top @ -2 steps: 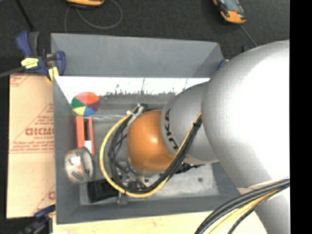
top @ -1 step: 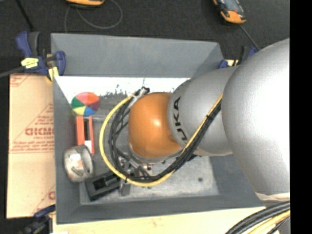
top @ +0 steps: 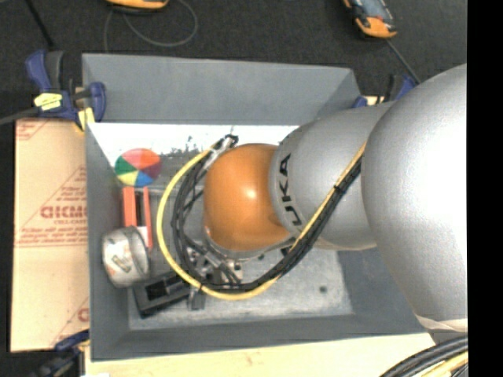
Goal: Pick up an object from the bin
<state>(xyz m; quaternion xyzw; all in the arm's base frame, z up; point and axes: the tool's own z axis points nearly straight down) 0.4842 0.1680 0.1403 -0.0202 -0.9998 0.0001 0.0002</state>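
Nearest the camera is the robot's large silver arm (top: 369,179), reaching in from the right and covering much of the grey metal bin (top: 220,93). Its orange wrist cover (top: 240,203), looped with black and yellow cables, hangs over the middle of the bin.

At the left wall lies a dented silver cylinder (top: 124,256), like a small can on its side. It is probably light, stiff and slippery, and best taken across its round body. Just beyond it, two orange-red strips (top: 135,206) lie flat side by side. They look thin and hard to get under. Farther back is a small disc (top: 137,167) in coloured segments, also flat.

Near the front left corner sits a black rectangular block (top: 161,293), touching or almost touching the silver cylinder. It looks rigid and light, with straight sides that should suit a pinch across its narrow width.

The gripper (top: 211,272) is low in the bin just right of this block, under the wrist cover. Whether it is open or closed cannot be told, and nothing can be seen held.

All the things crowd the left wall, leaving little room there. To the right, the bin floor (top: 322,289) is bare and open, and straight up looks the clearest way out.
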